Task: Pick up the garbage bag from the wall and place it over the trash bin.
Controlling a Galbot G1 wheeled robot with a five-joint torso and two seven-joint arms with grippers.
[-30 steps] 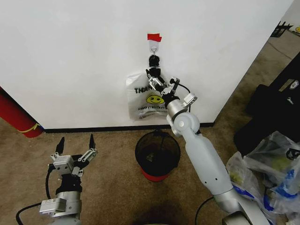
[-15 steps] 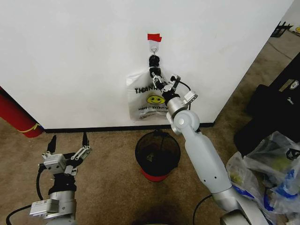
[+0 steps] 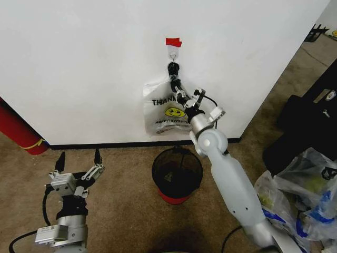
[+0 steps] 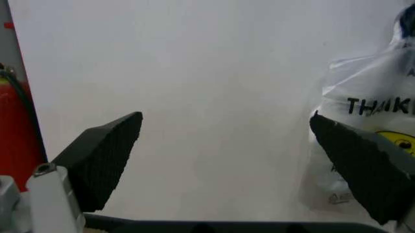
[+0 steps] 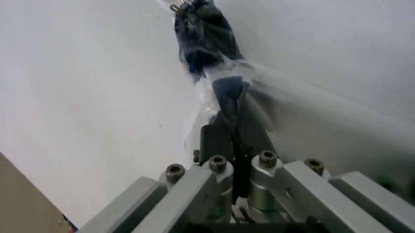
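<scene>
- Garbage bag (image 3: 164, 108): thin, crinkly, translucent white plastic, slightly glossy, black print with a yellow smiley face; gathered neck dark and creased in the right wrist view (image 5: 211, 43).
- Wall (image 3: 79, 63): matt white, smooth finish; black baseboard at its foot.
- Hook (image 3: 172, 51): small, bright metal; red tape strip (image 3: 172, 41) at 12 o'clock of it, matt.
- Trash bin (image 3: 177, 171): black wire mesh, matt; red base, smooth.
- Right gripper (image 5: 234, 133): bare silver metal links with screw heads, dark fingers pinched on the bag plastic.
- Left gripper (image 4: 227, 160): black finger pads (image 4: 107, 150), finely textured, matt.
- Floor (image 3: 126, 179): brown carpet, rough.
</scene>
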